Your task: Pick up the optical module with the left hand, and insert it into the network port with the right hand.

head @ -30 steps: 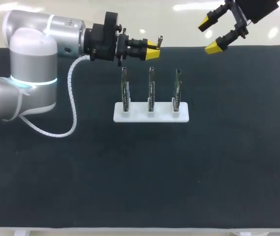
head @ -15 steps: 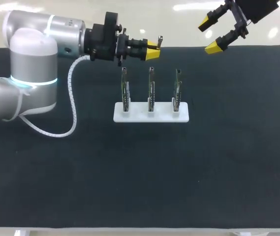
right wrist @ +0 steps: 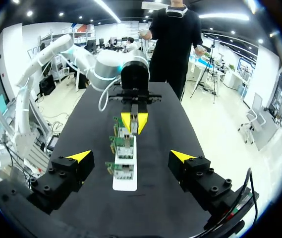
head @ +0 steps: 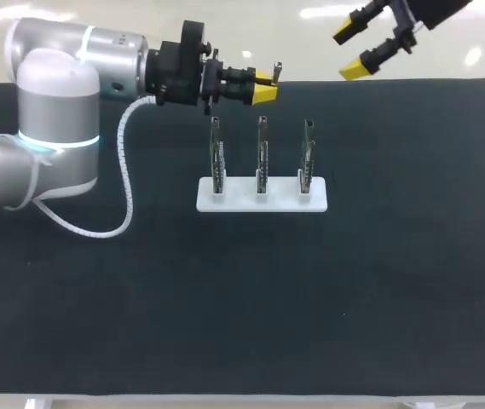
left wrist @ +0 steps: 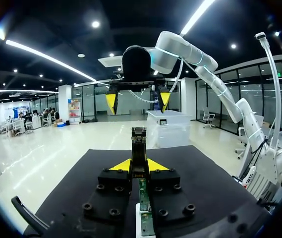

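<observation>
The optical module (head: 277, 68), a slim metal-and-black stick, is held in my left gripper (head: 264, 89), which is shut on it above the table's far edge, just behind the middle network port board (head: 216, 158). The left wrist view shows the module (left wrist: 139, 145) sticking out between the yellow tips of the left gripper (left wrist: 139, 166). Three upright port boards stand in a white base (head: 240, 203). My right gripper (head: 355, 50) hangs open and empty, high at the far right. In its own view the right gripper (right wrist: 131, 157) faces the boards (right wrist: 123, 144) and the left gripper (right wrist: 134, 122).
A black mat (head: 251, 307) covers the table. The middle board (head: 262, 158) and the right board (head: 308, 156) stand in line with the left one. My left arm's white cable (head: 123, 183) loops down over the mat at the left.
The right gripper has shifted up and a little to the left in the head view. The left arm and the module have stayed put.
</observation>
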You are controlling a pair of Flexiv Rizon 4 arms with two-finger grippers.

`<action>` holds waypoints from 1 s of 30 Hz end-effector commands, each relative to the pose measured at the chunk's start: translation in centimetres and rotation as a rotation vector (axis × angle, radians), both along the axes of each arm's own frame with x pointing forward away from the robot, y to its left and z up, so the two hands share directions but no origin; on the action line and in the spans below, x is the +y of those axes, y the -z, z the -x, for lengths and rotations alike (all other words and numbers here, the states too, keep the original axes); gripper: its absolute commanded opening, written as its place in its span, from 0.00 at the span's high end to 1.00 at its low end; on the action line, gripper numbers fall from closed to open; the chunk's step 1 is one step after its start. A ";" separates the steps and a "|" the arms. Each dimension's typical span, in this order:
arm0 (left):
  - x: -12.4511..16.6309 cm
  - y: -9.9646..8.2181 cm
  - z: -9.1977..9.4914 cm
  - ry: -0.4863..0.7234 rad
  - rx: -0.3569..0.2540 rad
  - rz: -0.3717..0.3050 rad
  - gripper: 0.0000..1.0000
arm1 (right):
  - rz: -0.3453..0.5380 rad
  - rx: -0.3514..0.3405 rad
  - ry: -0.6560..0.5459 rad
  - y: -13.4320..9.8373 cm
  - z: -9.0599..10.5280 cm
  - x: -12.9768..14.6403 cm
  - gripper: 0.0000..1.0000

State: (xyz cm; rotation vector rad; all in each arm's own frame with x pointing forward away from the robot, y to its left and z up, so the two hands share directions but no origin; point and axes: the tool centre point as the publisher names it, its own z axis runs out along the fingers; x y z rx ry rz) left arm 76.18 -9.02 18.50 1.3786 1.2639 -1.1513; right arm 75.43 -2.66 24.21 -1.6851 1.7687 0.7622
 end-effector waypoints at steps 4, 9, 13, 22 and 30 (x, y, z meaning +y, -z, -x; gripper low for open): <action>0.0 0.0 0.0 -0.003 -0.001 0.000 1.00 | 0.008 -0.012 0.064 0.0 0.7 4.0 0.00; 0.0 0.0 0.0 -0.003 -0.001 0.000 1.00 | 0.005 -0.009 0.078 0.0 1.0 5.8 0.00; 0.0 0.0 0.0 -0.003 -0.001 0.000 1.00 | 0.004 -0.001 0.066 0.0 0.7 6.7 0.00; 0.0 0.0 0.0 -0.003 -0.001 0.000 1.00 | 0.001 -0.013 0.045 0.4 -0.5 7.4 0.00; 0.0 0.0 0.0 -0.003 -0.001 0.000 1.00 | -0.007 -0.029 0.046 1.0 -1.1 8.2 0.00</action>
